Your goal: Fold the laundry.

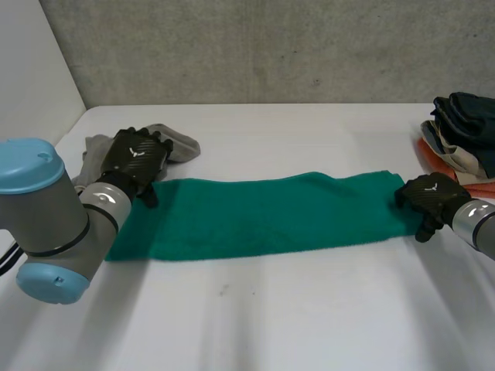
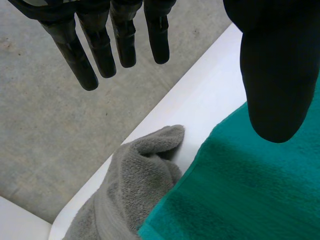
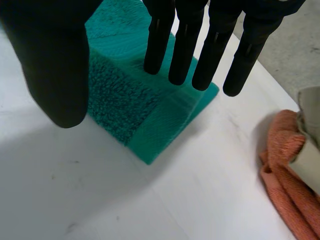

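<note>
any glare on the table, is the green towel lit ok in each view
Head view: no glare on the white table, green towel evenly lit. Left wrist view: towel and grey cloth plainly lit near the left robot hand. Right wrist view: towel end and orange cloth well lit by the right robot hand.

The left hand (image 2: 102,47) hangs with straight fingers (image 2: 75,50) spread wide of its thumb (image 2: 275,75). The thumb is over the green towel (image 2: 250,195). A crumpled grey cloth (image 2: 132,192) lies along the tabletop's (image 2: 210,100) edge, touching the towel's end. A concrete surface (image 2: 50,130) lies beyond the edge.
</note>
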Available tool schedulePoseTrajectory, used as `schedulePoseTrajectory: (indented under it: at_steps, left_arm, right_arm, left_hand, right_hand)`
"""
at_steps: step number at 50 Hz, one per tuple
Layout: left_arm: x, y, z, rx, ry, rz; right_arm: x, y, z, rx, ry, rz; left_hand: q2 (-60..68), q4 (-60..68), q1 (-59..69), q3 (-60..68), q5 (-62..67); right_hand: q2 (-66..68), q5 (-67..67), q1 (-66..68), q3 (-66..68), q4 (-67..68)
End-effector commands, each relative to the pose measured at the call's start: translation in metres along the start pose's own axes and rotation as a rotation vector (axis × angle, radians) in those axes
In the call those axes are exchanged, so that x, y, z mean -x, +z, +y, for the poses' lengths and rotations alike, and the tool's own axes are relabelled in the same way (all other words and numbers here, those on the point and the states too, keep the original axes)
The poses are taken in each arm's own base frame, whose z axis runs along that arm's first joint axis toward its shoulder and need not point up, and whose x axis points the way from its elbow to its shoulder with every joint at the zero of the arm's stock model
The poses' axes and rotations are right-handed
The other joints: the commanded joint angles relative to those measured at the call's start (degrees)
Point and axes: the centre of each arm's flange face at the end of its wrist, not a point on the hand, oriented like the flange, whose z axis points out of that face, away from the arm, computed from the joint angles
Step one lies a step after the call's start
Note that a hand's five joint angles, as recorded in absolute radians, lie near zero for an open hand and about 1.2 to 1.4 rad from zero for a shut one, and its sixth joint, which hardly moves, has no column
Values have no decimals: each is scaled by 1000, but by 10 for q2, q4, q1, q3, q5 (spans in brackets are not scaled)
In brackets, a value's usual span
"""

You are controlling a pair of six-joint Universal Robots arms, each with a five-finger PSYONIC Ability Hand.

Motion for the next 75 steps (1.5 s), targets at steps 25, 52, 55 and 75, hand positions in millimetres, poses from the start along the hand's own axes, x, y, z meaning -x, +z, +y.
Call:
schedulePoseTrajectory:
  at_steps: [25,52,55,75]
  left_arm:
    - [11,-26,-24,-64,2,-35]
    - [12,-44,-39,-110,-81,-37]
    - [11,-43,-43,-125,-80,-34]
    - [-29,-47,-56,-171,-74,78]
  right_arm:
    - [-95,-34,13,149,-339,433]
    - [243,-51,-110,-689,-671,-253]
    - [229,-52,-111,-606,-599,-182]
    - [103,-53,-24,-27,-79,-51]
  left_hand:
    - [0,5,-5,0,8]
    - [-25,-21,-31,-25,-17]
    - [-25,-21,-31,-25,-17]
    - [-32,-27,-37,-32,-24]
  right_hand:
    - [456,455,457,454,455]
    - [-50,-51,-49,-51,-50]
    - [-244,-245,-243,-246,-245]
    - [189,188,189,187,188]
